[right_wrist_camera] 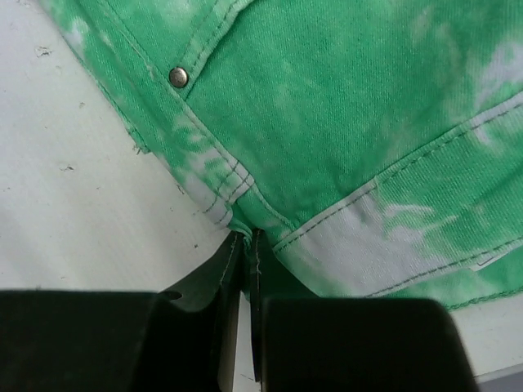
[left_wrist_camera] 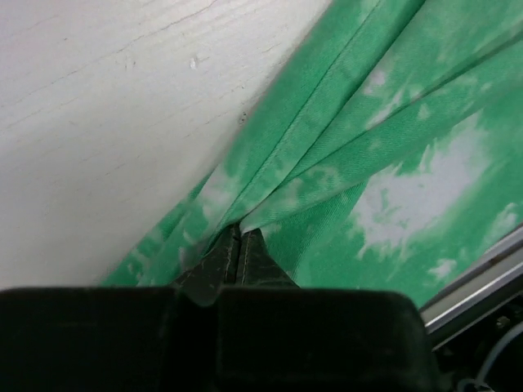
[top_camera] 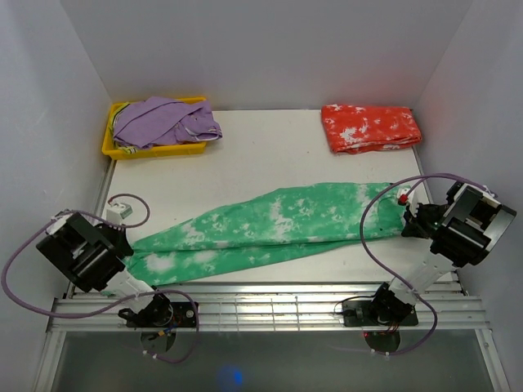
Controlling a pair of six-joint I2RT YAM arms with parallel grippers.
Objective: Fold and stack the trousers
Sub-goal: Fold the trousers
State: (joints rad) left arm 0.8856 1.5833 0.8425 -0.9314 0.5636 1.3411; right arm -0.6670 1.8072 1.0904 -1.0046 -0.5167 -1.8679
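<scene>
The green trousers point(top_camera: 270, 229) lie stretched out slantwise across the near half of the bench point(top_camera: 270, 155), waistband towards the right, leg ends towards the near left corner. Each end is pinched: the right fingers point(right_wrist_camera: 237, 249) are closed on a thin bite of the waistband's edge just below a rivet point(right_wrist_camera: 178, 77), and the left fingers point(left_wrist_camera: 233, 249) are closed on a bunched gather of cloth at the leg end. Both bites look shallow, so a quick lift or a pull along the length may drag the cloth out of one grip. It may also lift only the top layer, leaving the legs to part and the fold crooked. The left end sits right at the bench's near edge, beside the metal rails point(top_camera: 270, 306); slack dropping there could catch in the slats. Past the trousers there is bare bench to fold into, bounded at the far right by the folded red-orange trousers point(top_camera: 370, 128) and at the far left by the yellow tray point(top_camera: 110, 147) holding a purple garment point(top_camera: 163, 121). A wide swing could nudge either. The white walls point(top_camera: 49, 122) close in near both arms, so sideways room is scant, and the right arm's looping cable point(top_camera: 365, 233) hangs over the cloth, where it might snag.
</scene>
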